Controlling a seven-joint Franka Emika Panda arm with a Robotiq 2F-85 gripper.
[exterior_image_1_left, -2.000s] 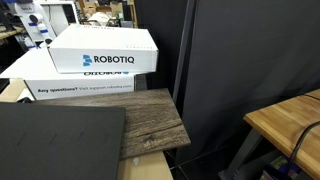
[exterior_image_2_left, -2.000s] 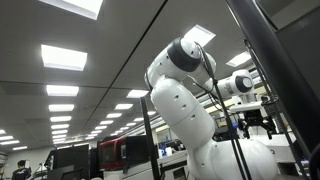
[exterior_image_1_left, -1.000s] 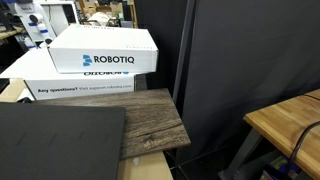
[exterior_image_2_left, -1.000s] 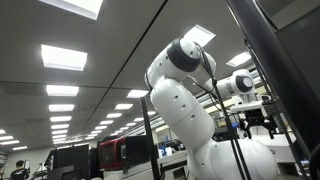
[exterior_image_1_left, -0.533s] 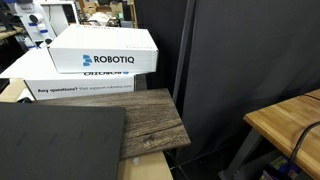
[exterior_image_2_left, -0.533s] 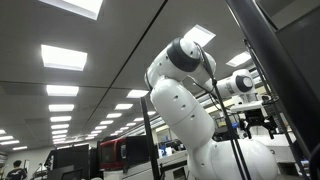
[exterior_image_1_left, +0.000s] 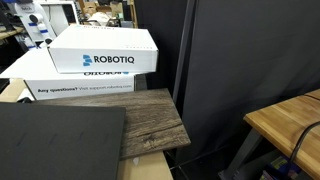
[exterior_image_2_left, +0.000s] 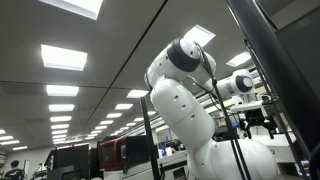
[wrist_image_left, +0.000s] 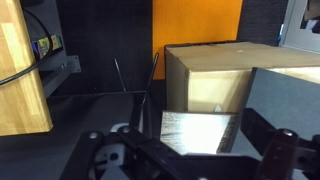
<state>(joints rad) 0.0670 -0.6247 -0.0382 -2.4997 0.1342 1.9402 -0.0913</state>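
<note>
Cardboard is filling part of the wrist view, since I am hovering the gripper (wrist_image_left: 190, 160), jaws spread and empty, just in front of the cardboard box (wrist_image_left: 215, 80), and I am judging that advancing carelessly risks a finger clipping its near edge and shoving it aside.

A black curtain (exterior_image_1_left: 240, 60) fills the backdrop in an exterior view, behind a wood-grain surface (exterior_image_1_left: 150, 120) with a black mat (exterior_image_1_left: 55, 140) lying over its near part. A pale wooden bench (exterior_image_1_left: 285, 125) stands apart at the side. Overhead, rows of rectangular ceiling lights (exterior_image_2_left: 62, 57) glow. In the wrist view, what seems an orange wall panel (wrist_image_left: 195, 22) stands at the back.
</note>
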